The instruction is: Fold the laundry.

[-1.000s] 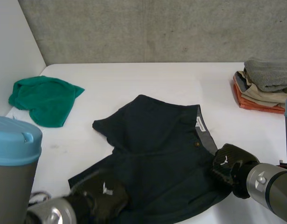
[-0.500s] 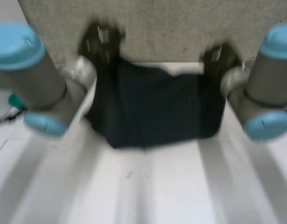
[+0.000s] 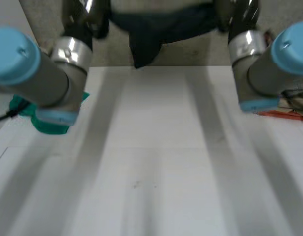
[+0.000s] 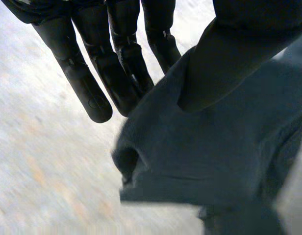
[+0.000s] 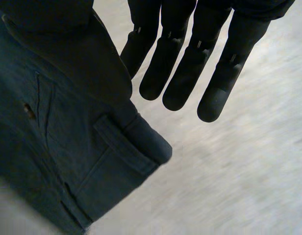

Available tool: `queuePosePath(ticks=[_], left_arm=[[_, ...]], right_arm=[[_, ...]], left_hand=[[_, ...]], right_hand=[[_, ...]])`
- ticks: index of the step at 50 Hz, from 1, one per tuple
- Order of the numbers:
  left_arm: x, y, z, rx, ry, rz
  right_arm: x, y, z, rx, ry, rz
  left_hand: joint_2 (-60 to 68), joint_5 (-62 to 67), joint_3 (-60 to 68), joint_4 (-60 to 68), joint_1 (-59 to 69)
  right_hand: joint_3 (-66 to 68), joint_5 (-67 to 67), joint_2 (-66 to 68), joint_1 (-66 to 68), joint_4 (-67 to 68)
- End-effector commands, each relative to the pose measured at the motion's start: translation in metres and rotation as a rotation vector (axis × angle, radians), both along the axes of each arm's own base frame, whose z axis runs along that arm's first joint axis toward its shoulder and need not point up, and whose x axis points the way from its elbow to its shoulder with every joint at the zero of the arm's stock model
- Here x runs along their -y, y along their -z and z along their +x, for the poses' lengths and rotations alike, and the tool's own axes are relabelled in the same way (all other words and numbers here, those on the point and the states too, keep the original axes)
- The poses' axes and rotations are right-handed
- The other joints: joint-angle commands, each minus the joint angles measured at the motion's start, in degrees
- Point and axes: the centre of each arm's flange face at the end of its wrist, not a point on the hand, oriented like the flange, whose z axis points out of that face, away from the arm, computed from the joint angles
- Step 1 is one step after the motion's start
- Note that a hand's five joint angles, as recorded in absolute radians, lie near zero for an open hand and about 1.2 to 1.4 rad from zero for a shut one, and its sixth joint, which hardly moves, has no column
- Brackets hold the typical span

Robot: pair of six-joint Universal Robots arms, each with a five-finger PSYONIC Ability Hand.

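Note:
Dark navy shorts (image 3: 159, 24) hang in the air above the far end of the white table (image 3: 151, 172), stretched between my two raised hands. My left hand (image 3: 85, 14) grips one end of the shorts and my right hand (image 3: 237, 14) grips the other. In the left wrist view the left hand (image 4: 92, 83) keeps its fingers straight while the thumb presses the cloth (image 4: 205, 161) against them. The right wrist view shows the right hand (image 5: 190, 73) pinching the waistband (image 5: 92, 147), with a belt loop and a button, in the same way.
A green cloth (image 3: 23, 110) lies at the table's left edge behind my left arm. An orange sliver of the folded laundry stack (image 3: 284, 114) shows at the right behind my right arm. A concrete wall stands behind the table.
The shorts lay flat on the table with both hands at their near edge. Both hands have since swung up and away, lifting the shorts off the table into the air.

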Motion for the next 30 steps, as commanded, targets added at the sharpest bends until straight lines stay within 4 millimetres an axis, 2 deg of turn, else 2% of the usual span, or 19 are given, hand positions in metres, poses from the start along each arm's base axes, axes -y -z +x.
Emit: queuePosePath(ticks=[1,2,4,6,9,17,18,23,26,27,29,30], left_arm=[[-0.033,0.09,-0.01,0.147,0.054,0.234],[-0.04,0.112,-0.009,0.184,0.061,0.297],[-0.047,0.127,-0.005,0.217,0.062,0.353],[-0.059,0.145,0.001,0.267,0.068,0.439],[-0.074,0.158,0.008,0.319,0.072,0.529],[-0.108,0.139,0.029,0.369,0.081,0.617],[-0.111,0.137,0.031,0.373,0.081,0.624],[-0.132,0.126,0.043,0.39,0.086,0.654],[-0.141,0.118,0.045,0.388,0.114,0.644],[-0.142,0.115,0.045,0.386,0.123,0.636],[-0.144,0.107,0.043,0.374,0.148,0.61],[-0.144,0.104,0.043,0.369,0.153,0.602]], right_arm=[[-0.014,0.136,-0.004,-0.217,-0.023,0.398],[-0.017,0.146,-0.006,-0.238,-0.02,0.433],[-0.027,0.167,-0.014,-0.299,-0.006,0.513],[-0.035,0.175,-0.02,-0.342,0.002,0.56],[-0.051,0.179,-0.025,-0.399,0.0,0.621],[-0.087,0.144,-0.042,-0.448,-0.003,0.688],[-0.097,0.141,-0.045,-0.473,-0.012,0.716],[-0.124,0.139,-0.053,-0.573,-0.035,0.827],[-0.127,0.14,-0.06,-0.602,-0.025,0.859],[-0.127,0.14,-0.059,-0.591,-0.026,0.853],[-0.122,0.141,-0.058,-0.545,-0.015,0.827],[-0.119,0.143,-0.057,-0.478,-0.009,0.807]], left_hand=[[11.1,11.8,11.4,11.1,14.4],[11.1,11.8,11.4,11.1,14.4],[11.1,11.8,11.4,11.1,14.4],[11.1,11.8,11.4,11.1,14.4],[11.1,11.8,11.4,11.1,14.4],[11.1,11.8,11.4,11.1,14.4],[11.1,11.8,11.4,11.1,14.4],[11.1,11.8,11.4,11.1,14.4],[11.1,11.8,11.4,11.1,14.4],[11.1,11.8,11.4,11.1,14.4],[11.1,11.8,11.4,11.1,14.4],[11.1,11.8,11.4,11.1,14.4]], right_hand=[[11.0,11.8,10.7,15.5,11.2],[11.0,11.8,10.7,15.5,11.2],[11.0,11.8,10.7,15.5,11.2],[11.0,11.8,10.7,15.5,11.2],[11.0,11.8,10.7,15.5,11.2],[11.0,11.8,10.7,15.5,11.2],[11.0,11.8,10.7,15.5,11.2],[11.0,11.8,10.7,15.5,11.2],[11.0,11.8,10.7,15.5,11.2],[3.9,4.7,3.6,8.4,4.0],[-23.2,-22.5,-23.6,-18.8,-23.1],[-42.5,-41.8,-42.9,-38.1,-42.4]])
